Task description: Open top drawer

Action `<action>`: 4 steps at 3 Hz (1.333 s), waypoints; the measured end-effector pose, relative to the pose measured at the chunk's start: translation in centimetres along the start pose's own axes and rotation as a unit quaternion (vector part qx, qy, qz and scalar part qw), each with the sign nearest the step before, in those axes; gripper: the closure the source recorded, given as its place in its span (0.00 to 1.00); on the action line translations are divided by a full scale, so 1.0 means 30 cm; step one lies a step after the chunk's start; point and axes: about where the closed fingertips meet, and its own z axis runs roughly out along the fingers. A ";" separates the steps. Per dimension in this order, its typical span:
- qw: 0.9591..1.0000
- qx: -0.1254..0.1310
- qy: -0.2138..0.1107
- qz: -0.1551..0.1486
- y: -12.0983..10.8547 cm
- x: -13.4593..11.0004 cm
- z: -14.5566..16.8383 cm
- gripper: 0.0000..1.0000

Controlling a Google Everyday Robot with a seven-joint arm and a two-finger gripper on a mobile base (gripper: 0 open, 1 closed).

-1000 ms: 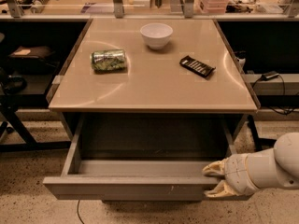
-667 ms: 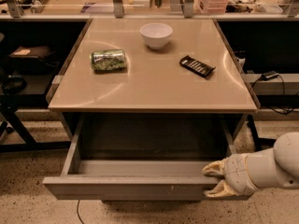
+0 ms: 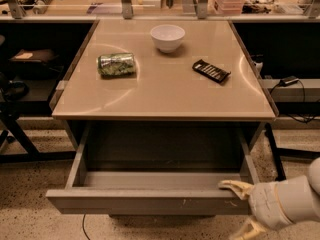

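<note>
Camera view showed the top drawer (image 3: 140,201) pulled far out from under the bench (image 3: 165,96), its front out over the speckled floor (image 3: 30,184). A white bowl (image 3: 167,36), a green can (image 3: 116,64) with a blurry label and a flat black thing (image 3: 211,71) sat well back from the bench's front edge. The pincer (image 3: 227,211), spread wide, was at the drawer's right front corner, its white arm (image 3: 295,199) reaching in from the right.
</note>
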 end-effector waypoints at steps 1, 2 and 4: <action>1.000 -0.016 -0.009 -0.009 0.134 0.000 -0.050 0.53; 1.000 -0.016 -0.009 -0.009 0.132 -0.012 -0.067 0.75; 1.000 -0.016 -0.009 -0.009 0.126 -0.024 -0.083 0.50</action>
